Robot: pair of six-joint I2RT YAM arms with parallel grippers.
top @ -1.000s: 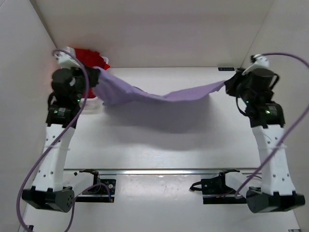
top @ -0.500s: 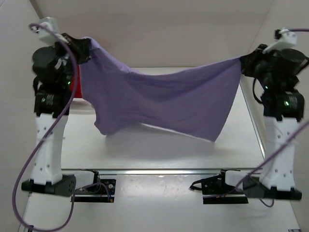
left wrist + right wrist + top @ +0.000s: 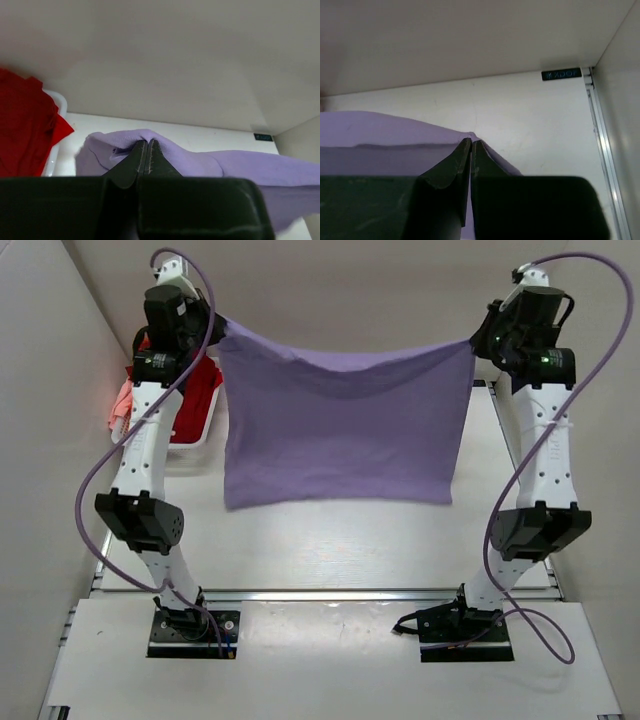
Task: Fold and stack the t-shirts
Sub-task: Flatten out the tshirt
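The lavender t-shirt (image 3: pixel 340 430) is held up in the air above the table (image 3: pixel 340 540), stretched wide between the two raised arms. From the top view it is seen as a plain, nearly rectangular purple panel. Its upper edge is pulled taut at both corners and sags a little in the middle. Its lower edge hangs roughly straight and level. A few soft folds are seen near the top edge; the rest of the cloth is smooth. Sleeves cannot be made out.

The upper left corner is gripped by the left gripper (image 3: pixel 215 325). In the left wrist view, the jaws of the left gripper (image 3: pixel 146 150) are seen pressed together on a bunched fold of the purple cloth, which is gathered in a small hump around their tips. The upper right corner is gripped by the right gripper (image 3: pixel 478 340). In the right wrist view, the jaws of the right gripper (image 3: pixel 471 150) are closed on a thin peak of the shirt's edge, and the cloth is seen running off to the left.

Behind the left arm, at the far left of the table, a white basket (image 3: pixel 190 443) is placed. A red t-shirt (image 3: pixel 195 390) is heaped in it, and a pale pink t-shirt (image 3: pixel 120 405) is draped over its left side. The shadow of the hanging shirt is cast on the table below.
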